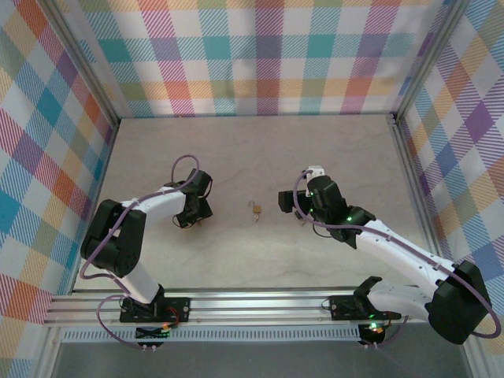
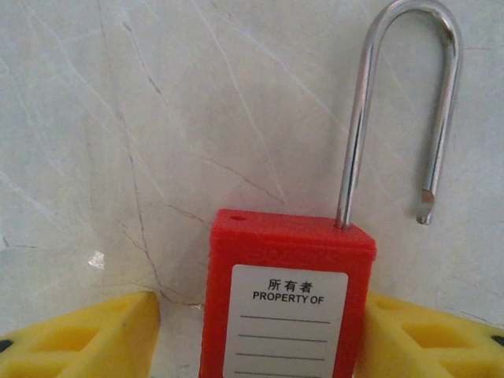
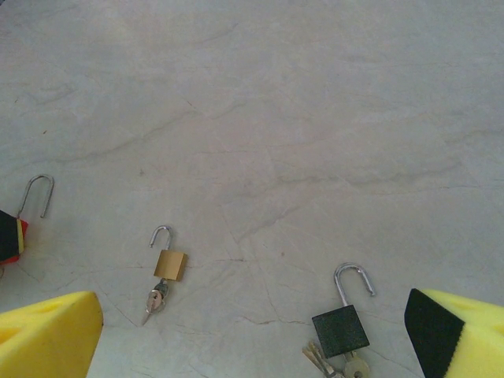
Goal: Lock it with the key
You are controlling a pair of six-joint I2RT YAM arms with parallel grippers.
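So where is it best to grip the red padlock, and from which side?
Grip the red padlock by its body, across the two narrow sides, coming from the bottom end, opposite the shackle. The body is flat-sided and broad; the open shackle is thin and round, so likely to slip. The left gripper straddles it that way.

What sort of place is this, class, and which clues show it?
Probably a robot test cell: a marble-look table walled by plaid panels, with the left arm and right arm bolted to an aluminium rail.

Gap btwn brass padlock (image 3: 169, 264), black padlock (image 3: 340, 331).
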